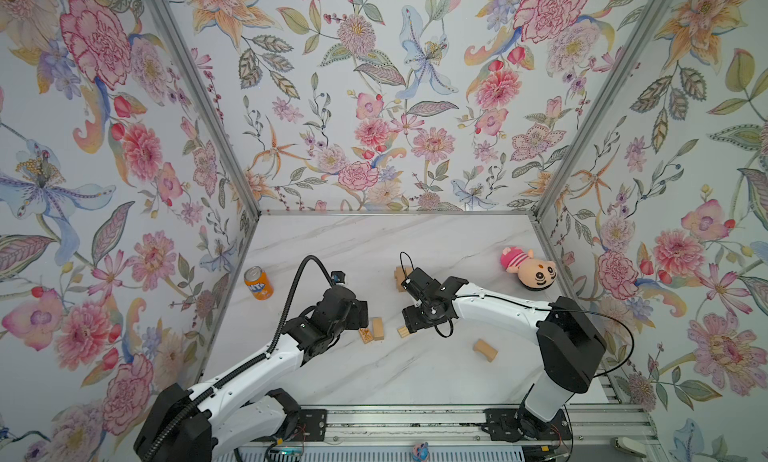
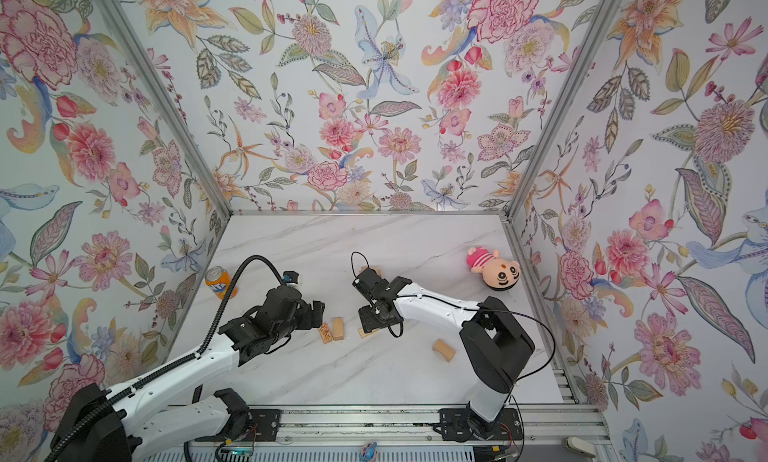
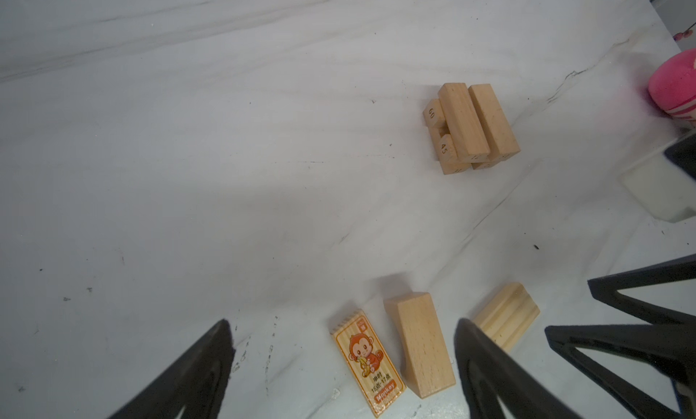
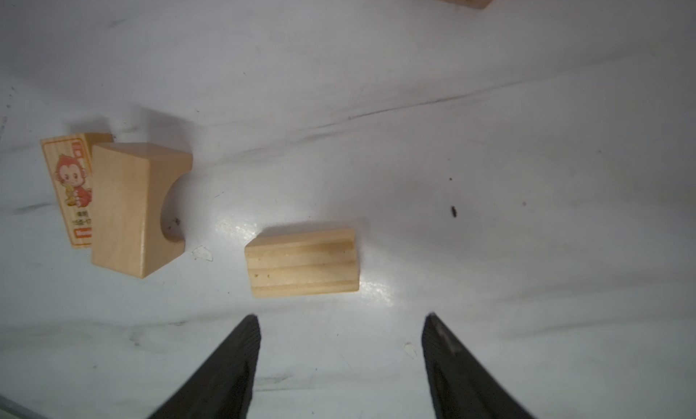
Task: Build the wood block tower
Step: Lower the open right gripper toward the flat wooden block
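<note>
Left claw (image 3: pixel 342 320) is spread wide and grips nothing; it hangs at the left of the loose blocks near the middle of the table (image 1: pixel 374 240). In its wrist view the monkey-print block (image 3: pixel 367 362) and the arched block (image 3: pixel 420 345) show in the gap between its fingers. These two lie just beside each other, the arched one on the right, with their long axes parallel and running near to far.

Right claw (image 4: pixel 342 315) is partly open and also empty. The ridged block (image 4: pixel 303 261) lies just ahead of its fingertips, not between them. That block sits just right of the arched one; its grooves run along its length, and its long axis is parallel to the line from one fingertip to the other.

Farther back stands the tower (image 3: pixel 470 129), partly hidden by the right arm in both top views. Its two top blocks lie side by side, parallel, across a layer whose ends are marked 60 and 45.

A curved block (image 1: pixel 485 350) lies alone at the near right, slanting from far left to near right. A soda can (image 1: pixel 258 283) stands at the left, and a plush doll (image 1: pixel 528 269) lies at the far right.
</note>
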You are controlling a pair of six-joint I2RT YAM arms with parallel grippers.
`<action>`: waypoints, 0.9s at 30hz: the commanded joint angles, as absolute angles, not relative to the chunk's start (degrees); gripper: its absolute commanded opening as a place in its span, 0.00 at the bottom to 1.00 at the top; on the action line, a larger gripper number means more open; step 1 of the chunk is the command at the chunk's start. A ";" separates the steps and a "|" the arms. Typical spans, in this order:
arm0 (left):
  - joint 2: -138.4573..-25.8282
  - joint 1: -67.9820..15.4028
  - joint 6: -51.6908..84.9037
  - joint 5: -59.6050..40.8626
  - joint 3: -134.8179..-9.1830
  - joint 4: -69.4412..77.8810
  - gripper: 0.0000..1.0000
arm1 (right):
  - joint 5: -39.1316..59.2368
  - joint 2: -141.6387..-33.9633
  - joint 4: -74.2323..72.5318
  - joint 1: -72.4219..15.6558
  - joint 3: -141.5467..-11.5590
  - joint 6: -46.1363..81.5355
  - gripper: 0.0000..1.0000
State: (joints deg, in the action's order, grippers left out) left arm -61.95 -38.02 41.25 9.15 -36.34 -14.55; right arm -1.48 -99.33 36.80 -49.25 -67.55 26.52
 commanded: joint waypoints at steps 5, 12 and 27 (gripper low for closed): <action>-63.54 -35.91 39.33 7.77 -39.12 -15.20 0.93 | 1.01 -102.82 36.84 -49.59 -70.83 25.32 0.70; -62.64 -34.80 39.09 7.34 -38.09 -15.73 0.93 | 1.51 -104.99 36.04 -50.24 -70.88 25.32 0.71; -59.21 -34.19 39.72 7.55 -36.06 -16.87 0.93 | 1.04 -107.71 35.77 -50.78 -71.91 24.13 0.74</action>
State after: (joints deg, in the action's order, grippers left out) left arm -59.99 -35.03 40.25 7.68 -36.71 -15.46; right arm 1.10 -106.67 35.24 -50.28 -70.59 25.17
